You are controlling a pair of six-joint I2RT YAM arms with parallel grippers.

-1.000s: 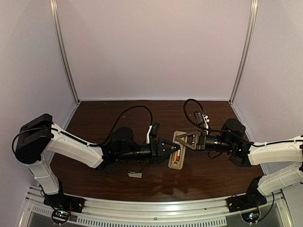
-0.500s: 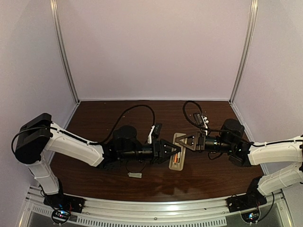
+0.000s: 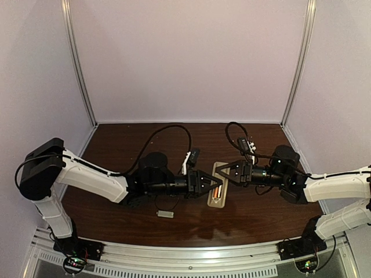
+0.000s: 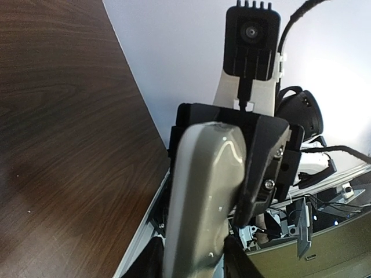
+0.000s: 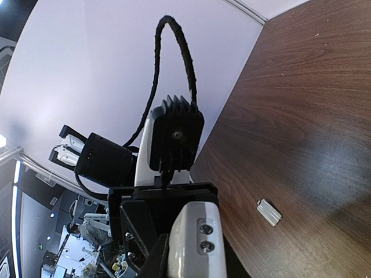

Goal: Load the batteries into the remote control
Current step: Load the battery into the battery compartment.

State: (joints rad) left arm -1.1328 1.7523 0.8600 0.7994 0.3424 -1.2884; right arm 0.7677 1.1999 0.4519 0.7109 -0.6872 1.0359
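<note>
The remote control (image 3: 217, 194) lies back up between the two arms, its pale beige back and open battery bay facing the top camera. A copper-orange battery (image 3: 215, 190) shows in the bay; I cannot tell whether a second one sits beside it. My left gripper (image 3: 215, 183) is shut on the remote's left long edge. In the left wrist view the remote (image 4: 203, 197) fills the gap of the left gripper (image 4: 194, 263). My right gripper (image 3: 226, 174) is shut on the remote's far end. In the right wrist view the right gripper (image 5: 194, 262) holds the remote's white end (image 5: 197, 237).
A small flat pale grey plate (image 3: 165, 214) lies on the dark wooden table (image 3: 127, 139) near the front, left of the remote; it also shows in the right wrist view (image 5: 269, 212). Pale walls enclose the table at back and sides. A metal rail (image 3: 185, 255) runs along the front.
The right gripper's jaws have stayed shut on the remote's far end. The left gripper has stayed closed on the remote's side.
</note>
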